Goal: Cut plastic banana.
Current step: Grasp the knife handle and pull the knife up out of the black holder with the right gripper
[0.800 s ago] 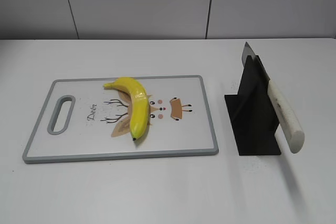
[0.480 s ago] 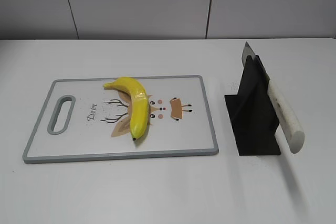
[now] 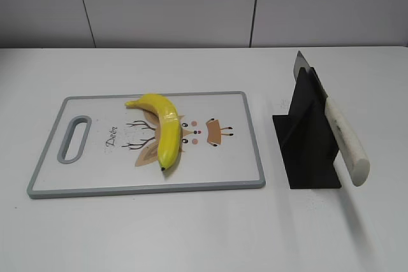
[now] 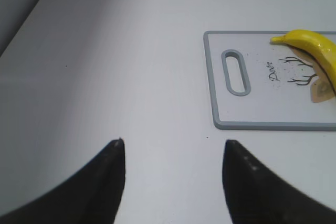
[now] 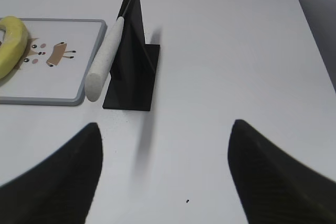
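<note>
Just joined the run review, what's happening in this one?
Nothing is being handled yet. The plastic banana lies uncut on the cutting board, and the knife rests in its black stand to the right. Both the left gripper and the right gripper are open and empty above bare table, well back from the objects.

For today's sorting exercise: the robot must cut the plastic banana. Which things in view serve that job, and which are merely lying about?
Serving the job:
banana
cutting board
knife
black knife stand
left gripper, open
right gripper, open

Lying about:
nothing visible
</note>
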### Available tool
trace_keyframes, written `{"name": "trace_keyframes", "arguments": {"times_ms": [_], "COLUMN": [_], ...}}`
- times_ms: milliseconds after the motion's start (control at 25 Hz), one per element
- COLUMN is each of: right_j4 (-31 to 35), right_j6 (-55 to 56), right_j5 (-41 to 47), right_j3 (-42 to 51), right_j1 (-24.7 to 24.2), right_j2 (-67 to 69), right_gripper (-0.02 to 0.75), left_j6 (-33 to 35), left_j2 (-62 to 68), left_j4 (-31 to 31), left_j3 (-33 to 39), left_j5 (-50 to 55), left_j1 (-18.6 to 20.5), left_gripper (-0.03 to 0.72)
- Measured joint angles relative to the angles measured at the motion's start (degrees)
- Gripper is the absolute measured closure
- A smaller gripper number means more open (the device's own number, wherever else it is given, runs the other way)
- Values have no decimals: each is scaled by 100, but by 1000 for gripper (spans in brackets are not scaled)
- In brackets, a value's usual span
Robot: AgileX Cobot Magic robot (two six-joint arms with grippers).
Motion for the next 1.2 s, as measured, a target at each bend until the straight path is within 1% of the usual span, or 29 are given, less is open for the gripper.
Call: {"name": "trace_keyframes", "arguments": {"times_ms": [640,920,1200], "right_j4": [20,351,426], "right_j6": [0,5,5], "right_j5": [0,48,172], "right_j3": [0,-5,-347], "right_j1": [0,0,0], "right_j2": [0,23,1075], "right_gripper": [169,169,169], "left_j6": [0,0,0], "left_j2": [0,0,0], "left_j4": [0,0,0], "left_j3": [0,0,0], "left_j5": [0,0,0], "left_j1": [0,0,0], "left_gripper": [136,136,136]}}
